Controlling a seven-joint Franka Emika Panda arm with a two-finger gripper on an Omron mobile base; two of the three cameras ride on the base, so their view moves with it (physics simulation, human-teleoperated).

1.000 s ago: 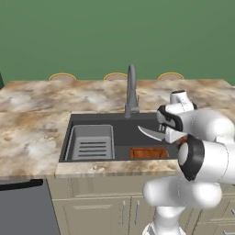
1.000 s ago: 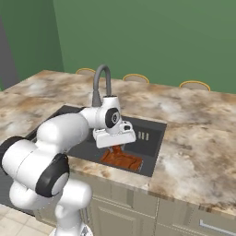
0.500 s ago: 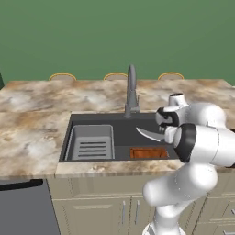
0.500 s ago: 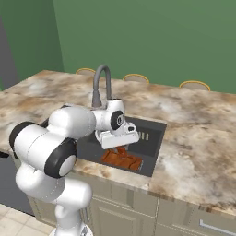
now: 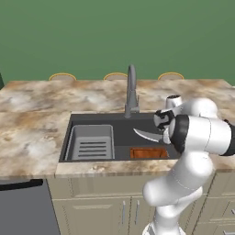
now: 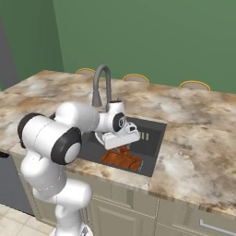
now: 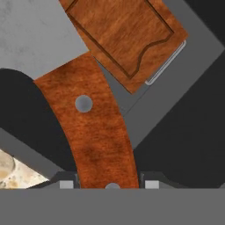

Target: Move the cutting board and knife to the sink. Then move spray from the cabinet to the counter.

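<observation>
My gripper [image 5: 161,126] hangs over the right half of the dark grey sink [image 5: 92,115], shut on the knife. The silver blade [image 5: 146,135] points left above the basin. In the hand view the reddish-brown handle [image 7: 94,132] runs up between my fingertips [image 7: 66,184] to the grey blade [image 7: 39,35]. The cutting board [image 5: 148,153] lies on the sink floor just below the knife, also seen as cutting board [image 6: 122,159] and cutting board [image 7: 123,30]. From the right, my gripper [image 6: 120,139] sits directly above it. The spray is out of view and the cabinet is below the counter.
A grey faucet [image 5: 131,89] arches up behind the sink. A grey ribbed rack [image 5: 92,142] fills the basin's left half. Marbled counter [image 5: 36,137] surrounds the sink. Three round seat tops [image 5: 114,75] line the far edge. A dark appliance front [image 5: 23,206] stands lower left.
The arm's elbow has swung and its white links have shifted. The gripper and the knife have stayed almost in place above the sink.
</observation>
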